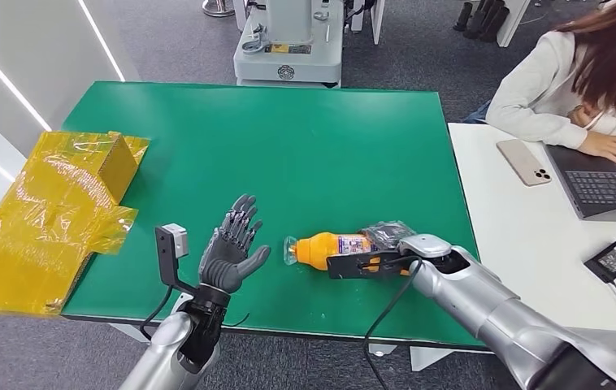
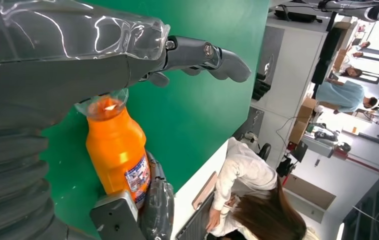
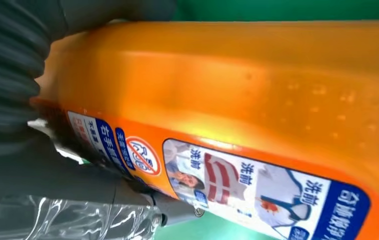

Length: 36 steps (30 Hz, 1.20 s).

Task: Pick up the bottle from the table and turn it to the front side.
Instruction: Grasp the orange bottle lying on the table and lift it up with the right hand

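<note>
I see the orange bottle (image 1: 327,247) held sideways in the air above the front edge of the green table (image 1: 288,138), its long axis running left to right and its clear cap end pointing toward my left hand (image 1: 231,250). My right hand (image 1: 388,236) is wrapped around the bottle's base end, with the printed label facing the right wrist camera. The left hand hovers just beside the cap, fingers spread and holding nothing, palm turned toward the bottle.
</note>
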Motion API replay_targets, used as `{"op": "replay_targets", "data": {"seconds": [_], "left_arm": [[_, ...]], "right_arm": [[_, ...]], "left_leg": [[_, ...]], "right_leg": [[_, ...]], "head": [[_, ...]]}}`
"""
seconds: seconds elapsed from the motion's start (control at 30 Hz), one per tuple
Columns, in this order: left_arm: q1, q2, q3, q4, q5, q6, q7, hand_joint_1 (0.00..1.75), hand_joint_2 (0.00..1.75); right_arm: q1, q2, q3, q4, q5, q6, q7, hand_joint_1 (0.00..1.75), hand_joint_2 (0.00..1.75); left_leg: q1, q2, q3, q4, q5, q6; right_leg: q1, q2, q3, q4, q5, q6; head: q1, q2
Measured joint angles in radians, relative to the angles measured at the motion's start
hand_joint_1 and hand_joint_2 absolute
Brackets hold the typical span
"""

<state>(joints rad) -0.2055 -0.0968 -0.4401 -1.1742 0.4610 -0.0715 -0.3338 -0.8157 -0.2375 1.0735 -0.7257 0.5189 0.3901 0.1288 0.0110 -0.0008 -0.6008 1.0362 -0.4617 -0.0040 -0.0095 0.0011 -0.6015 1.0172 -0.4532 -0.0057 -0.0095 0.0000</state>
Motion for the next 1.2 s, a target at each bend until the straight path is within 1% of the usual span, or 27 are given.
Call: {"op": "replay_targets", "data": {"seconds": [0.4, 0.5, 0.57, 0.63, 0.73, 0.8, 0.9, 0.97, 1.07, 1.2], "left_arm": [[0.017, -0.006, 0.004, -0.01, -0.05, 0.026, 0.0, 0.0, 1.75], [0.02, -0.006, 0.004, -0.013, -0.081, 0.048, -0.015, 0.0, 1.75], [0.028, -0.006, 0.006, -0.019, -0.137, 0.088, -0.045, 0.0, 1.75], [0.038, -0.006, 0.011, -0.027, -0.206, 0.141, -0.08, 0.0, 1.75], [0.042, -0.006, 0.029, -0.024, -0.224, 0.174, -0.092, 0.0, 1.75], [0.034, -0.008, 0.048, -0.003, -0.205, 0.18, -0.1, 0.0, 1.75], [0.023, -0.015, 0.074, 0.033, -0.212, 0.213, -0.136, 0.0, 1.75], [0.019, -0.019, 0.087, 0.048, -0.218, 0.224, -0.144, 0.0, 1.75], [0.015, -0.025, 0.1, 0.057, -0.233, 0.244, -0.147, 0.0, 1.75], [0.012, -0.025, 0.118, 0.058, -0.29, 0.317, -0.169, 0.0, 1.75]], "right_arm": [[0.005, -0.008, 0.012, -0.026, -0.019, -0.009, -0.003, 1.75, 1.75], [0.016, -0.012, 0.011, -0.033, -0.05, -0.034, -0.011, 1.75, 1.75], [0.041, -0.021, -0.005, -0.054, -0.096, -0.079, -0.033, 1.75, 1.75], [0.082, -0.033, -0.044, -0.092, -0.155, -0.14, -0.074, 1.75, 1.75], [0.15, -0.039, -0.11, -0.155, -0.192, -0.189, -0.129, 1.75, 1.75], [0.186, -0.033, -0.133, -0.197, -0.171, -0.198, -0.135, 1.75, 1.75], [0.239, -0.019, -0.151, -0.266, -0.148, -0.207, -0.126, 1.75, 1.75], [0.267, -0.012, -0.159, -0.304, -0.141, -0.208, -0.119, 1.75, 1.75], [0.291, -0.009, -0.17, -0.341, -0.136, -0.208, -0.112, 1.75, 1.75], [0.311, -0.008, -0.195, -0.374, -0.131, -0.209, -0.127, 1.75, 1.75]], "left_leg": [[0.0, 0.0, 0.0, 0.0, 0.0, 0.0], [0.0, 0.0, 0.0, 0.0, 0.0, 0.0], [0.0, 0.0, 0.0, 0.0, 0.0, 0.0], [0.0, 0.0, 0.0, 0.0, 0.0, 0.0], [0.0, 0.0, 0.0, 0.0, -0.001, 0.0], [0.0, 0.0, 0.0, -0.001, -0.001, 0.0], [0.001, 0.0, 0.0, -0.001, -0.001, 0.0], [0.001, 0.0, 0.0, -0.001, -0.001, 0.0], [0.001, -0.001, -0.001, -0.001, -0.001, 0.0], [0.0, 0.0, -0.002, -0.001, -0.001, 0.0]], "right_leg": [[0.0, 0.0, 0.0, 0.0, 0.0, 0.0], [0.0, 0.0, 0.0, 0.0, 0.0, 0.0], [0.0, 0.0, 0.0, 0.0, 0.0, 0.0], [0.0, 0.0, 0.0, 0.0, 0.0, 0.0], [0.0, 0.0, 0.0, 0.0, 0.0, 0.0], [0.0, 0.0, 0.0, 0.0, 0.0, 0.0], [0.0, 0.0, -0.001, 0.0, 0.0, 0.0], [0.001, 0.0, -0.001, 0.0, 0.0, 0.0], [0.0, -0.001, -0.001, 0.0, 0.0, 0.0], [0.0, 0.0, -0.001, 0.0, 0.0, 0.0]], "head": [[0.0, 0.0], [0.0, 0.0], [0.0, 0.0], [0.0, 0.0], [0.0, 0.0], [0.0, 0.0], [0.0, 0.0], [0.0, 0.0], [0.0, 0.0], [0.0, 0.0]]}}
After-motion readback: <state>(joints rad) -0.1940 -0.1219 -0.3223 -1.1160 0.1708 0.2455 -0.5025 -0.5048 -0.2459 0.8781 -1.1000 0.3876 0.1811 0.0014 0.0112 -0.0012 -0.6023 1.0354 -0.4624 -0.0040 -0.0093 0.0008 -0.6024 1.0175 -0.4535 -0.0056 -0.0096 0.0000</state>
